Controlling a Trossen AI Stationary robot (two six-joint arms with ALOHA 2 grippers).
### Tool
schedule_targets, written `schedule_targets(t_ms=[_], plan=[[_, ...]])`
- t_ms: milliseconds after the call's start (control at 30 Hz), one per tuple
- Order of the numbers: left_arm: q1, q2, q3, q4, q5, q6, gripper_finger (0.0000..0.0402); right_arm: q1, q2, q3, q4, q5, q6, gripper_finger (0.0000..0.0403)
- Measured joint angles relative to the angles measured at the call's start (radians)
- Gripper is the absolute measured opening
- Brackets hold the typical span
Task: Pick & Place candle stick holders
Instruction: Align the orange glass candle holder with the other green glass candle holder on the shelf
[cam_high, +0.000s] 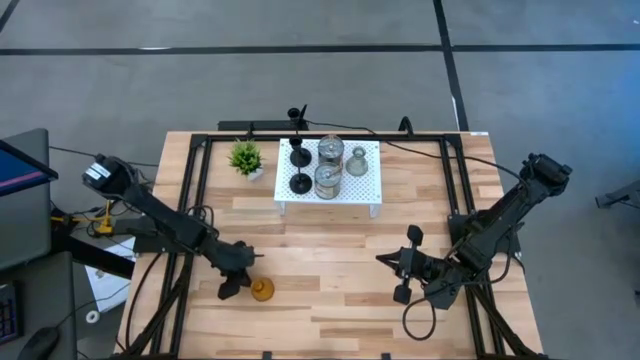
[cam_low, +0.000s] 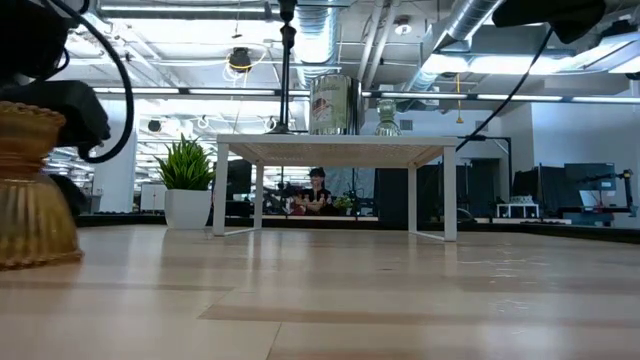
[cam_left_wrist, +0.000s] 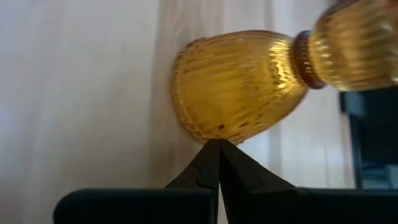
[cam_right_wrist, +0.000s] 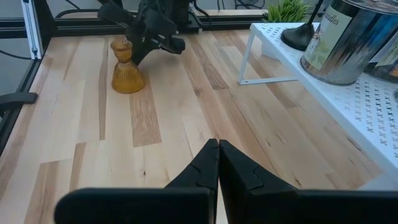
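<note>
**Amber holder alone on the boards**

Low view crops the amber holder (cam_low: 30, 190) at the frame edge. Left gripper (cam_high: 238, 275) sits just beside it, fingers clenched, empty. Right gripper (cam_high: 403, 265) also pinched shut. Five holders (cam_high: 330, 166) crowd the white stand (cam_high: 290, 197); wooden table (cam_high: 330, 240), workshop beyond.

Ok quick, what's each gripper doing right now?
Left gripper: shut, empty, beside the amber holder.
Right gripper: shut, holding nothing.

A light wooden table (cam_high: 330, 270) fills the frame's centre. Directly on it rest a white perforated stand (cam_high: 368, 190) at upper centre, a small green potted plant (cam_high: 245, 158) left of that, and an amber candle holder (cam_high: 262, 290) at lower left.
</note>
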Motion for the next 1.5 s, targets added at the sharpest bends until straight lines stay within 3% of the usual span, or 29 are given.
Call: schedule_targets(t_ms=[333, 633, 933, 1033, 1200, 1500], plan=[[0.0, 0.254, 0.007, 0.422, -0.091, 0.058, 0.0003, 0.0, 0.0, 0.0, -0.001, 0.0, 0.0, 0.0001], [0.003, 0.463, 0.17, 0.483, -0.105, 0.226, 0.0003, -0.003, 0.0, 0.0, -0.003, 0.0, 0.0, 0.0001], [0.003, 0.475, 0.225, 0.488, -0.126, 0.364, 0.0003, 0.001, 0.0, 0.0, -0.002, -0.001, 0.0, 0.0001], [0.003, 0.475, 0.226, 0.495, -0.129, 0.356, 0.0003, 0.001, 0.0, 0.0, -0.002, -0.001, 0.0, 0.0001], [0.0, 0.475, 0.226, 0.503, -0.041, 0.307, 0.0003, 0.0, 0.0, 0.0, -0.013, -0.001, 0.0, 0.0001], [0.003, 0.475, 0.226, 0.569, -0.092, 0.337, 0.0003, 0.0, 0.0, 0.0, -0.014, -0.002, 0.0, 0.0001]])
